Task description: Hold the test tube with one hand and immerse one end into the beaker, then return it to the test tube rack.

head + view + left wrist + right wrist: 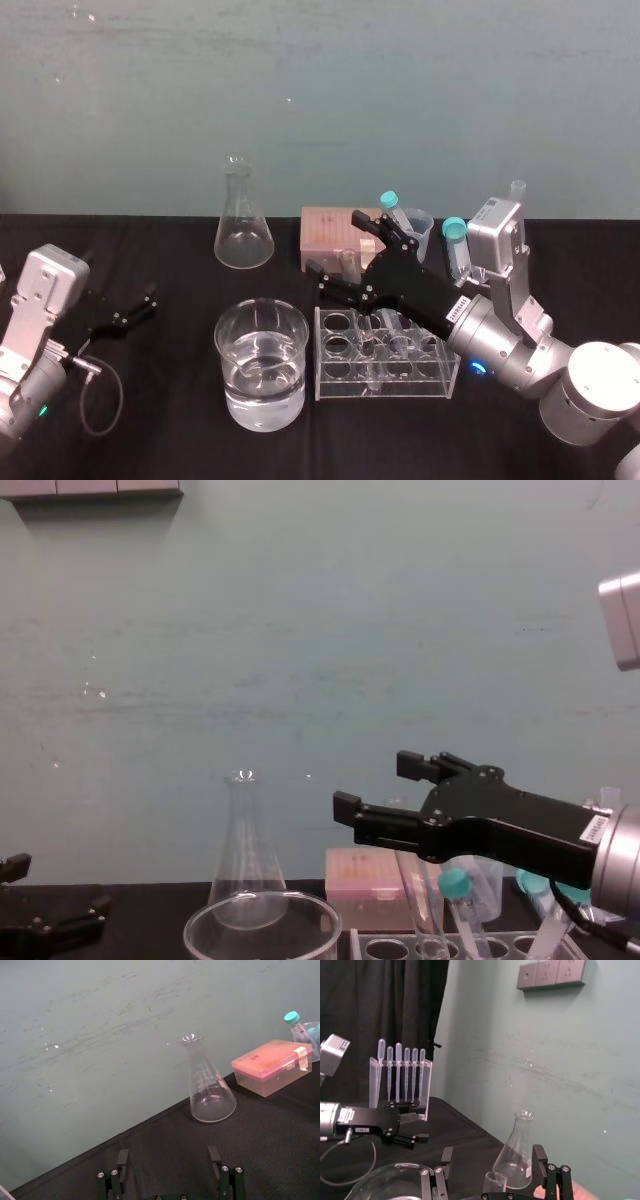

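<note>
nearest us we saw the beaker (pixel 262 365), just left of the test tube rack (pixel 330 385). the test tube (pixel 495 1180) stood near upright in the rack, its mouth between the right gripper (pixel 491 1160)'s spread jaws, apparently untouched. the left gripper (pixel 130 308) was parked far left, jaws also spread.

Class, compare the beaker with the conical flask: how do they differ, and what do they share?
Shape: the beaker is wide with straight walls; the conical flask tapers to a narrow neck. Contents: the beaker holds clear liquid; the flask looks empty. Place: the beaker stands at the front beside the test tube rack; the flask stands farther back. Both are clear glass, upright.
</note>
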